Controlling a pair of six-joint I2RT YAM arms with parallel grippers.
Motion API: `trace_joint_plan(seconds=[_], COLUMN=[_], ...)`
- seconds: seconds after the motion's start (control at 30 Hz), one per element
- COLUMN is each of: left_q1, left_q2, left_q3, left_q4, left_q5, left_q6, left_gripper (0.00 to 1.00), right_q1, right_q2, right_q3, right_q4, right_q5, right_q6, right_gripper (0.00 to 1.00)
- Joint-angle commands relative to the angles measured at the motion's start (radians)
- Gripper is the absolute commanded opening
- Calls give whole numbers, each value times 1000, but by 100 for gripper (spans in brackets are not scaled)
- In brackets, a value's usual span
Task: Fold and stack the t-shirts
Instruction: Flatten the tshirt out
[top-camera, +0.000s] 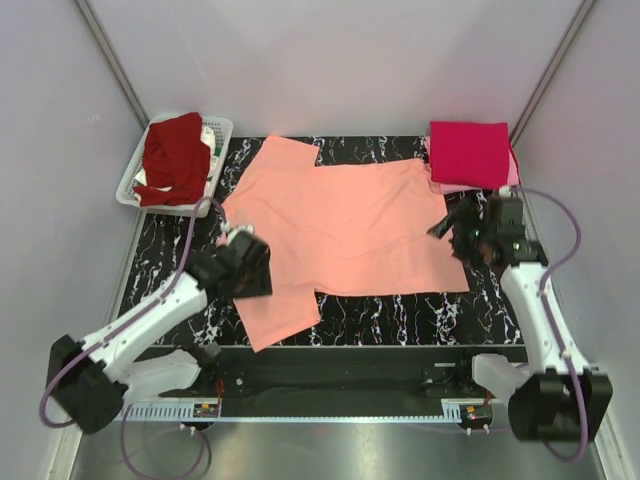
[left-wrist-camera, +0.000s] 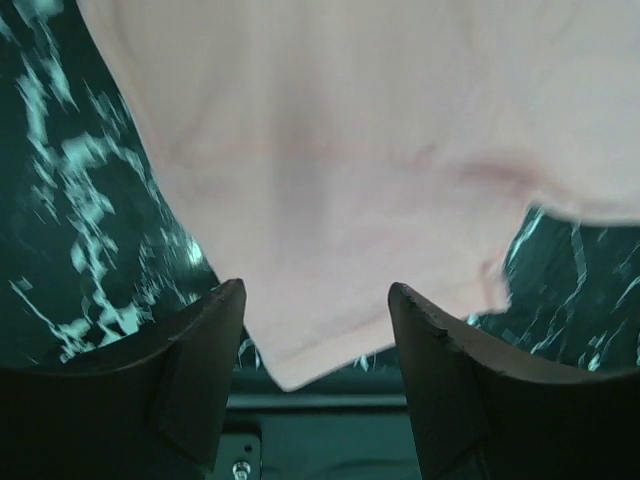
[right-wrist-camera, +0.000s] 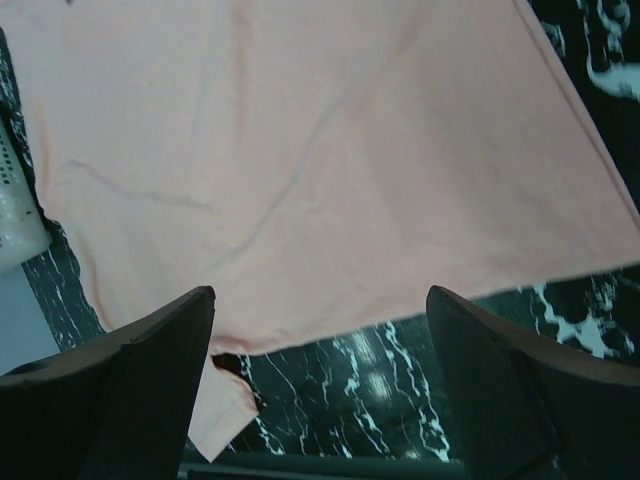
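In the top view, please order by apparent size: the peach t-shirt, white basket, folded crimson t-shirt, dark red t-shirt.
1. peach t-shirt, clearly largest.
2. white basket.
3. folded crimson t-shirt and dark red t-shirt look alike; not ranked.

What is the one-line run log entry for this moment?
shirt: salmon t-shirt flat, unfolded | left gripper: open above sleeve | right gripper: open above hem | stack: crimson t-shirt folded

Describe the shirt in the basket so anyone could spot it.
At the black table's far left corner sits a white basket. The maroon shirt is heaped in it, crumpled, unlike the flat peach shirt and the folded crimson shirt.
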Motion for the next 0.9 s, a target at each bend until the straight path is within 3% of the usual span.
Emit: trace_joint_plan(seconds=[0.0,0.17,0.4,0.87], left_q1=[-103,-229,-482,-493], left_q2=[-172,-296,-188,-196], left_q3=[-182,-340,-446,-482], left_q4=[24,41,43,3], left_q5=[75,104,12,-166], left_q6=[-239,-398,-659,-731], left_gripper=[64,63,62,72], right_q1=[9,9,9,9], right_q2=[-165,-333,-348,-210], right_q3=[-155,-195,-174,-226], right_q4=[-34,-146,-189,-83], right_q5=[12,43,51,-32], right_q6=[64,55,69,77], right_gripper=[94,96,98,100])
